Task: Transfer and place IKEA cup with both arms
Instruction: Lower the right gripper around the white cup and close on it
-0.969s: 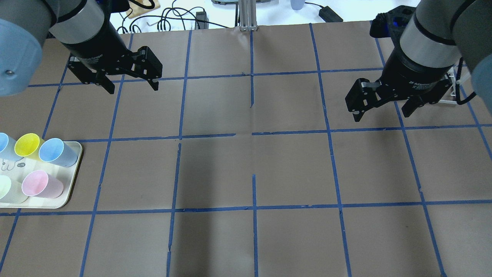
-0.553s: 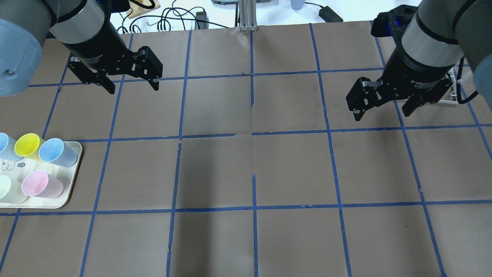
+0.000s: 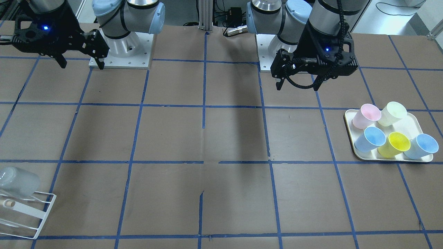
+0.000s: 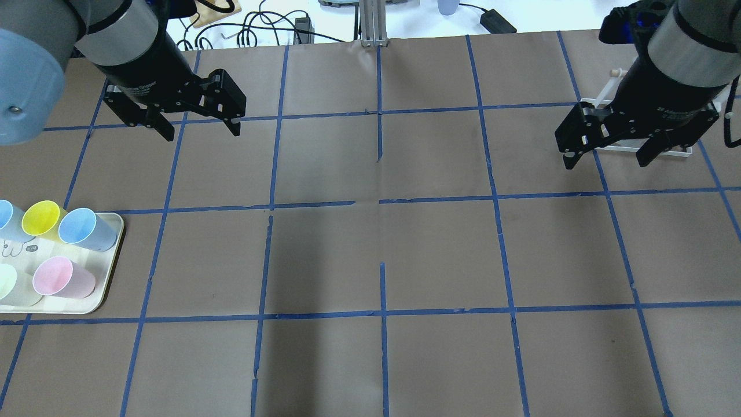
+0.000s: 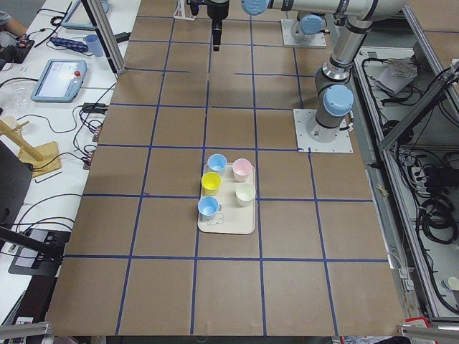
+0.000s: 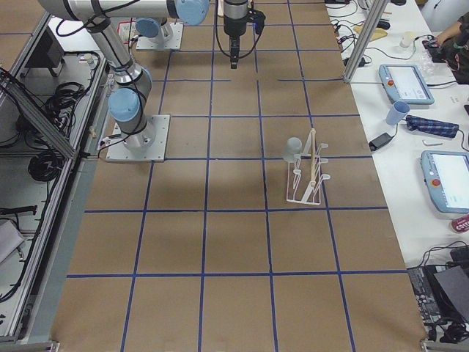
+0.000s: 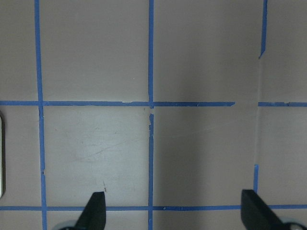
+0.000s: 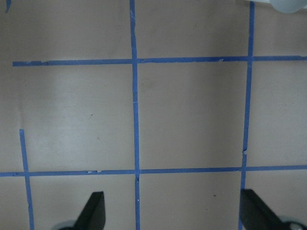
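Note:
The IKEA cup (image 3: 17,181), a pale grey-white tumbler, hangs tilted on a white wire rack (image 3: 29,211) at the table's edge on my right side. It also shows in the exterior right view (image 6: 294,149), and a sliver shows in the right wrist view (image 8: 288,5). In the overhead view my right arm hides it. My right gripper (image 4: 605,163) is open and empty, hovering above the table near the rack (image 4: 666,152). My left gripper (image 4: 200,133) is open and empty, high over the left squares, apart from everything.
A cream tray (image 4: 111,272) at my left holds pink (image 4: 61,278), yellow (image 4: 43,219), light blue (image 4: 85,227) and pale cream (image 3: 391,113) cups. Brown paper with a blue tape grid covers the table. Cables and tablets lie beyond the far edge.
My right gripper has moved right and slightly farther from me, uncovering part of the white rack. It stays open. The left arm has not moved.

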Tool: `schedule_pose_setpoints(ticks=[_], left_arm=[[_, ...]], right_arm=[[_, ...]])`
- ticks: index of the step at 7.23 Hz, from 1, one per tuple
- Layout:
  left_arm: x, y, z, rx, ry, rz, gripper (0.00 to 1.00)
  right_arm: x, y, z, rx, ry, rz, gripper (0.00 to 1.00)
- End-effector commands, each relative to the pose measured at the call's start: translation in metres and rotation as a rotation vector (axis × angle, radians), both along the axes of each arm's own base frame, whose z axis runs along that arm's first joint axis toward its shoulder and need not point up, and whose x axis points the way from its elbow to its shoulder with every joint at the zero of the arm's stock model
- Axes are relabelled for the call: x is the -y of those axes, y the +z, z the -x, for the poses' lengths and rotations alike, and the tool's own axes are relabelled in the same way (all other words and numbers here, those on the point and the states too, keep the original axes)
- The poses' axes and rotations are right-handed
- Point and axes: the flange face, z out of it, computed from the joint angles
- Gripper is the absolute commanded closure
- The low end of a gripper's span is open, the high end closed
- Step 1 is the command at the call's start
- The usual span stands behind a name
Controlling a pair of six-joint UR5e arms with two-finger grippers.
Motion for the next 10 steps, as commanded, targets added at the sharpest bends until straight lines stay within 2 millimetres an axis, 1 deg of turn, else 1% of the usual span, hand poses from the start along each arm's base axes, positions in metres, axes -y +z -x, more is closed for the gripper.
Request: schedule_pose_setpoints(ticks=[1, 3, 4, 5, 6, 7, 8, 9, 10], left_arm=[[0.000, -0.001, -0.001, 0.001, 0.001, 0.000, 0.00], [0.001, -0.001, -0.001, 0.001, 0.001, -0.002, 0.00], [0.001, -0.001, -0.001, 0.001, 0.001, -0.002, 0.00], [0.001, -0.001, -0.001, 0.001, 0.001, -0.002, 0.00], [0.001, -0.001, -0.001, 0.001, 0.001, -0.002, 0.00], [0.001, -0.001, -0.001, 0.000, 0.001, -0.002, 0.00], [0.001, -0.001, 0.000, 0.000, 0.000, -0.002, 0.00], [0.001, -0.001, -0.001, 0.000, 0.003, -0.002, 0.00], [0.001, -0.001, 0.000, 0.000, 0.000, -0.002, 0.00]], right_arm=[[0.032, -0.012, 0.034, -0.014, 0.033, 0.057, 0.00], [0.061, -0.032, 0.084, -0.033, 0.112, 0.081, 0.00], [0.081, -0.050, 0.110, -0.048, 0.180, 0.096, 0.00], [0.101, -0.073, 0.133, -0.056, 0.203, 0.102, 0.00], [0.117, -0.094, 0.151, -0.062, 0.228, 0.110, 0.00], [0.125, -0.104, 0.170, -0.066, 0.213, 0.115, 0.00], [0.131, -0.116, 0.179, -0.066, 0.220, 0.111, 0.00], [0.145, -0.135, 0.186, -0.076, 0.258, 0.123, 0.00], [0.152, -0.148, 0.190, -0.077, 0.259, 0.124, 0.00]])
